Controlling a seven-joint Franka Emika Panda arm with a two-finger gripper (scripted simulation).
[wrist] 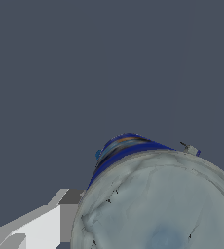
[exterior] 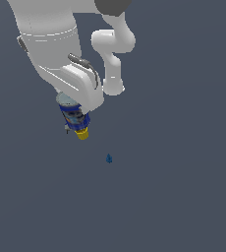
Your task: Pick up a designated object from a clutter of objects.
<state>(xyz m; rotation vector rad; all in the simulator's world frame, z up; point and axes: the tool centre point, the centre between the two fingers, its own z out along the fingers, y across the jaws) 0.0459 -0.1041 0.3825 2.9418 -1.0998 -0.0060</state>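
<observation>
Filling the wrist view, the blue can's (wrist: 158,204) silver-grey top sits right under the camera, 1 white finger (wrist: 41,226) beside it. Whether the gripper (exterior: 78,115) clamps it, I cannot tell. Likely light, stiff, slick-walled; grip mid-label. Yellow cup (exterior: 82,133) touches below; tiny blue piece (exterior: 109,158) lies apart.

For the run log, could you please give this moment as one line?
gripper: over blue can | grasp: cannot tell | yellow cup: beside can | tiny blue piece: apart
</observation>
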